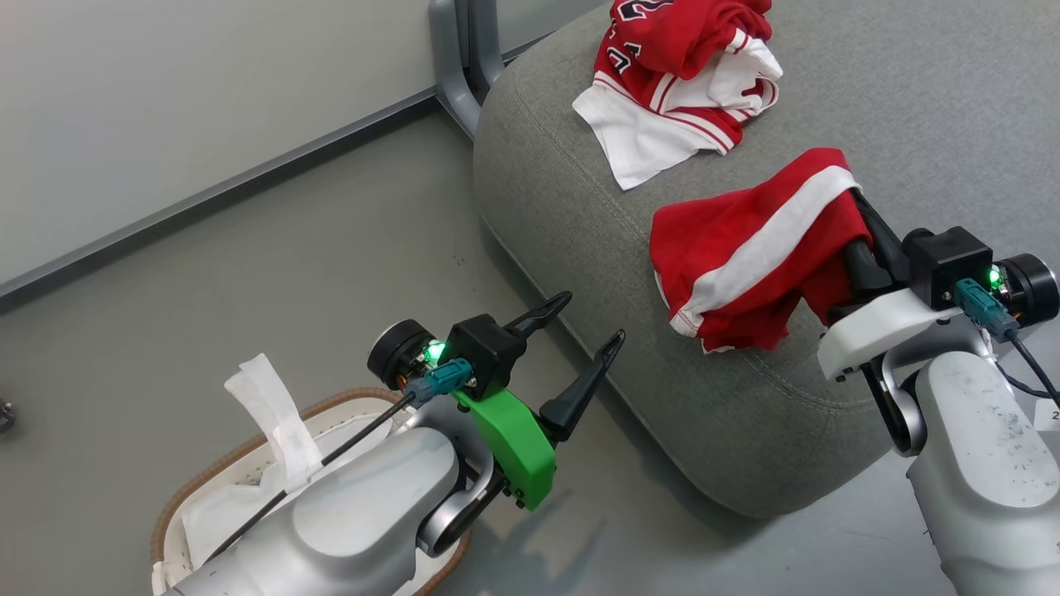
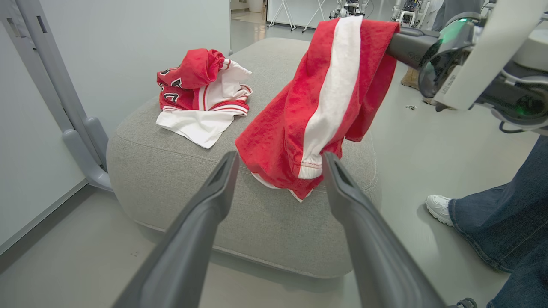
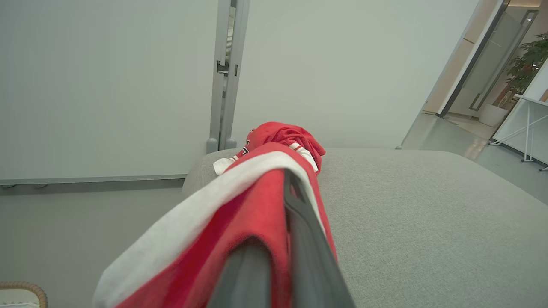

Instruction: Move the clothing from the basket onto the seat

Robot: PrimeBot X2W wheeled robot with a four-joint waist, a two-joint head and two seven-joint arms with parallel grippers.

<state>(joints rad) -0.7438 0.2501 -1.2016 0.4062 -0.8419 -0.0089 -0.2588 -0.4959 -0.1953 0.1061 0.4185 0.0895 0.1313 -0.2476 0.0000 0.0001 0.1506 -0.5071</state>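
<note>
Grey seat (image 1: pixel 563 248): one jersey (image 1: pixel 662 50) lying on it; one shorts (image 1: pixel 745 248) clamped in right claw (image 3: pixel 286 184), hanging over it. Left claw (image 1: pixel 593 316) spread wide, empty, near one basket (image 3: pixel 23 285).

Setting: robotics lab or test bay in an office building.
Walls: plain white partition panels (image 3: pixel 107 85) on grey metal posts (image 3: pixel 224 85).
Floor: bare grey floor (image 1: pixel 290 248), smooth.
Furniture: lone grey seat (image 2: pixel 257 222) on that floor.
Background: white tripod stands (image 2: pixel 316 13); glass door (image 3: pixel 492 60); potted plant (image 3: pixel 531 55); white table (image 3: pixel 533 101).
Bystander: person's leg in jeans (image 2: pixel 505 222), white shoe (image 2: pixel 439 208).
</note>
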